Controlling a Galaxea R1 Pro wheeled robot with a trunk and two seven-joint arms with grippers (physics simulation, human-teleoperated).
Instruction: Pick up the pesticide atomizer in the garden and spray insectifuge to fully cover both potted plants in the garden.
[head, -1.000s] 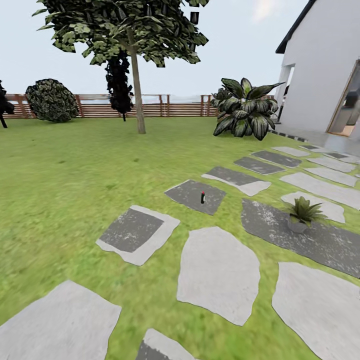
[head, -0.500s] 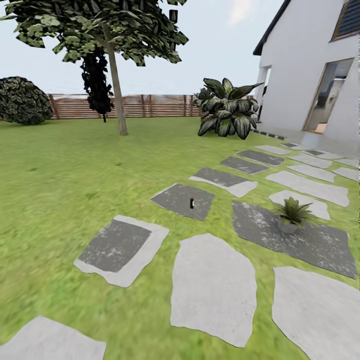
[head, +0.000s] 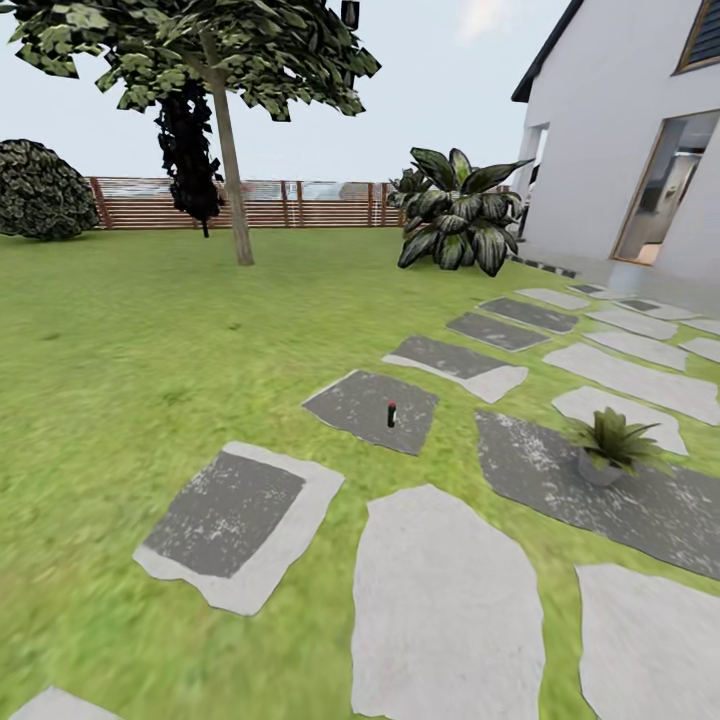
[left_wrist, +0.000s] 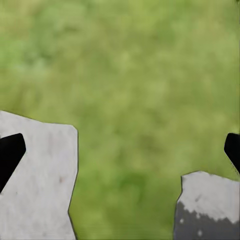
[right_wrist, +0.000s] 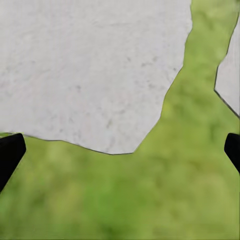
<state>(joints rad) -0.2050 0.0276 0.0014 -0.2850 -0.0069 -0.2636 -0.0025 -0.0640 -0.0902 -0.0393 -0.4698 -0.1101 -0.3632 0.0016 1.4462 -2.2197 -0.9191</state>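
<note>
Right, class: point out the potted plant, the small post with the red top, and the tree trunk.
potted plant (head: 612, 443), head view, on its leaf rosette.
small post with red top (head: 391, 414), head view, on its dark shaft.
tree trunk (head: 231, 170), head view, midway up the trunk.

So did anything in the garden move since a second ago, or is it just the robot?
Just the robot. The whole head view shifted and the paving stones look nearer, so the camera moved, not the things. The small red-topped post stands upright on the same dark paving stone, and the potted plant sits on its dark slab. Nothing was picked up; both tools are open over lawn and stone.
</note>
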